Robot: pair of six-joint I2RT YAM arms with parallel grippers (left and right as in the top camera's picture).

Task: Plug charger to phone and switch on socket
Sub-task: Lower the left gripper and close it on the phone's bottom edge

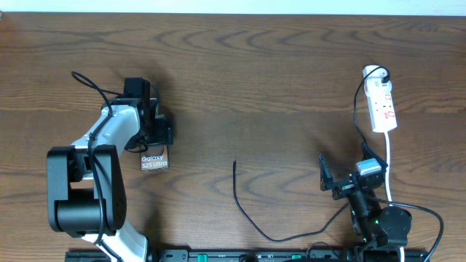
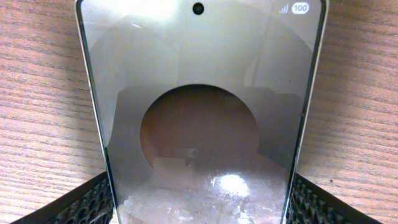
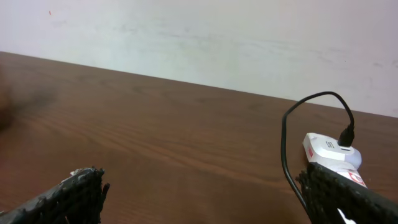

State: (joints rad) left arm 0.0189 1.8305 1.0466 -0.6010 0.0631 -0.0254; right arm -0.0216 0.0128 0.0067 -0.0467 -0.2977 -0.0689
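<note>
Our left hand (image 1: 154, 140) sits at 9 o'clock on the surface (image 1: 262, 65), over the far end of the phone (image 1: 153, 161). From the wrist, its two fingers (image 2: 87, 202) stand wide apart with the phone's glossy face between them, one at each long edge. We cannot tell whether they press the edges or only flank them.

Our right hand (image 1: 329, 177) hovers at 4 o'clock, fully released and empty.

The socket (image 1: 382, 105) lies at 2 o'clock with the white adapter on its far end. The charger (image 1: 244, 207) runs from there, and its loose plug tip lies near the centre, well apart from the phone.
</note>
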